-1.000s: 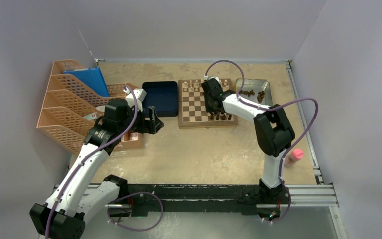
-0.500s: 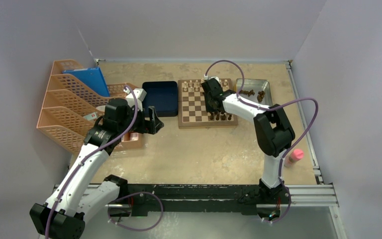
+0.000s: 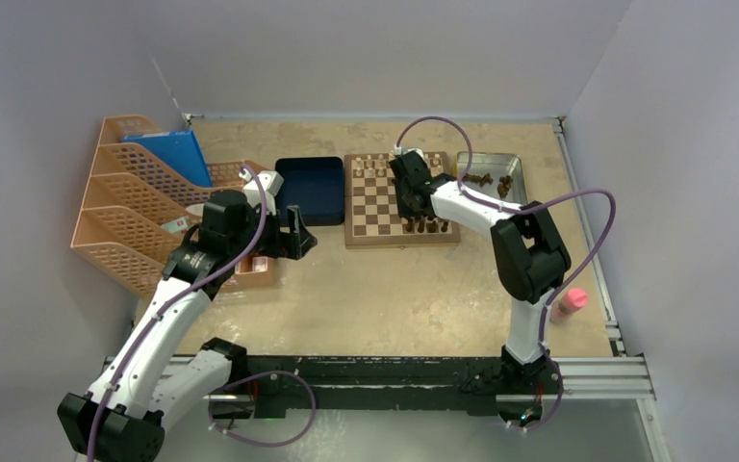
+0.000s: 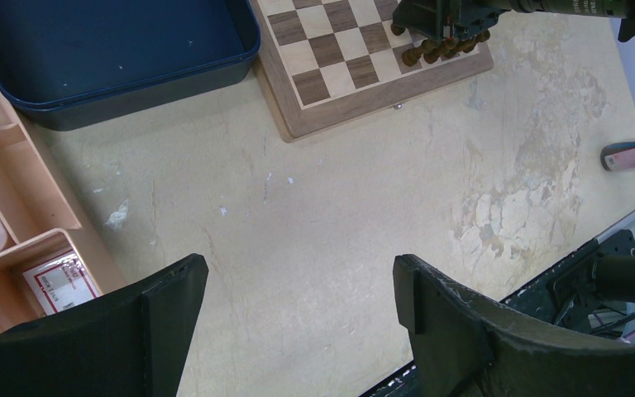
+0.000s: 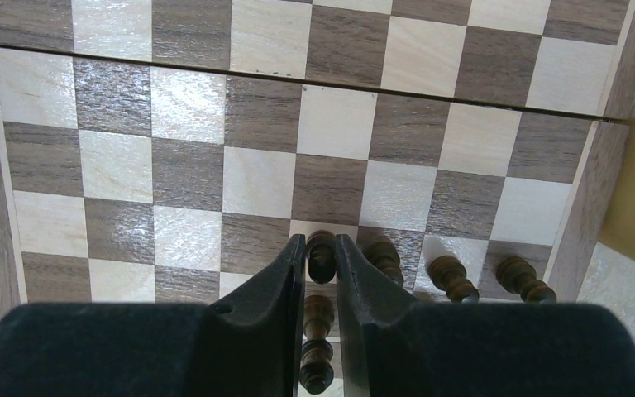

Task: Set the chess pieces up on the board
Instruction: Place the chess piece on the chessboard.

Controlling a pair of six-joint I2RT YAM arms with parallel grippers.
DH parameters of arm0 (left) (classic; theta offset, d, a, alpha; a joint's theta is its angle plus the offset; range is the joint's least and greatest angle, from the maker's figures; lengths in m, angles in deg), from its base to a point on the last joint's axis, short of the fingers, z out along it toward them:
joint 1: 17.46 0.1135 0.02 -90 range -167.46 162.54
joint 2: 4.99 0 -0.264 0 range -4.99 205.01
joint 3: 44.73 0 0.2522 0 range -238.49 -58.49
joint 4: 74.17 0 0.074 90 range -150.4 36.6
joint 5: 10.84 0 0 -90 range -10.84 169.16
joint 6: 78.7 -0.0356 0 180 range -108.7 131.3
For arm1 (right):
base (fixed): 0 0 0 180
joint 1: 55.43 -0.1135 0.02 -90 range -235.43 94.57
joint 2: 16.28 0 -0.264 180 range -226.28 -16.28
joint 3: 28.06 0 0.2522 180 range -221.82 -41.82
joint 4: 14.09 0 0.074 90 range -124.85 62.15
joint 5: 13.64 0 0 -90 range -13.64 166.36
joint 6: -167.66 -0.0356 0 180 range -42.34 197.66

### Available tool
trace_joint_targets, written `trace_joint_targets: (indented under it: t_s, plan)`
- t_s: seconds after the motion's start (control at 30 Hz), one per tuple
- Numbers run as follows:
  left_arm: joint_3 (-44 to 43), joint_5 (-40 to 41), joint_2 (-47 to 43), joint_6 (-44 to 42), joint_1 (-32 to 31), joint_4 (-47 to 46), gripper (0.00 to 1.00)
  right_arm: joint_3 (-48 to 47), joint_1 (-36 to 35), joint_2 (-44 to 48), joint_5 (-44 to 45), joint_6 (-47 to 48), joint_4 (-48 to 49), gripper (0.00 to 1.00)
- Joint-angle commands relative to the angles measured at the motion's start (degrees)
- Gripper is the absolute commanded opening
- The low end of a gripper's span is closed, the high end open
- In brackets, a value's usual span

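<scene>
No movement; right claw [image 5: 321,241] around one of five chess pieces [image 5: 451,278]

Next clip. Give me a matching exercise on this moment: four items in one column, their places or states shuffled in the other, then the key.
Things:
1. right gripper
2. left gripper
3. silver tray
4. dark blue tray

Places or states:
A. left of the board in the top view
B. open above bare tabletop
C. shut on a dark chess piece near the board's edge
D. right of the board in the top view, holding loose dark pieces

Pairs: 1-C, 2-B, 3-D, 4-A
</scene>
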Motion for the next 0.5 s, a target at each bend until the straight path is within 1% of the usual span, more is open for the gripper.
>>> trace_joint_targets:
  t_s: [0.0, 0.47]
  plan:
    - [0.01, 0.11, -0.22, -0.26, -0.26, -1.4, 0.83, -0.91, -0.49, 1.89, -0.64, 0.63, -0.25, 0.22]
    - [0.1, 0.46, -0.73, -0.09, -0.26, -1.18, 0.83, -1.95, -0.58, 1.76, 0.96, 0.46, -1.89, 0.22]
